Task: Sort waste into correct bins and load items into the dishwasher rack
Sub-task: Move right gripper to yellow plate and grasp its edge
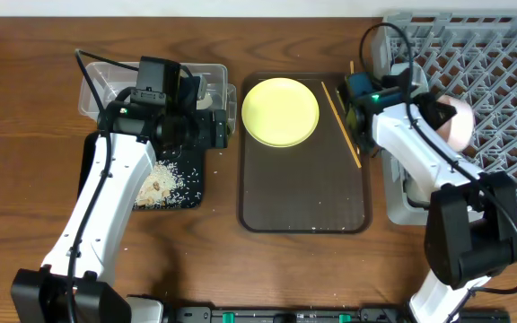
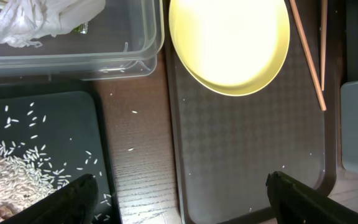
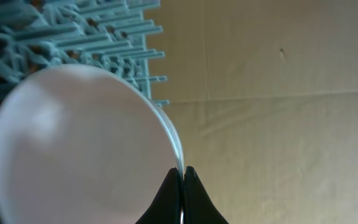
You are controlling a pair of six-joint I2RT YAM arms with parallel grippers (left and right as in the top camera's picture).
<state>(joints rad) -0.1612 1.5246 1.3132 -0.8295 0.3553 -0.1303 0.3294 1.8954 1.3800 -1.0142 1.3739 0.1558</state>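
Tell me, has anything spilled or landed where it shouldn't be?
Yes: a few rice grains lie loose on the wooden table, in the gap between the black tray and the brown serving tray.

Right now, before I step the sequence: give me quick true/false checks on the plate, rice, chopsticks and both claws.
1. The yellow plate sits on the brown tray. True.
2. The left claw grips the plate. False: it is open and empty, and the plate lies untouched.
3. The right claw is shut on the rim of a white bowl over the rack. True.
4. The rice lies in the clear tub. False: it is on the black tray; the tub holds a crumpled white scrap.
5. The chopsticks are in the rack. False: they lie on the brown tray beside the plate.
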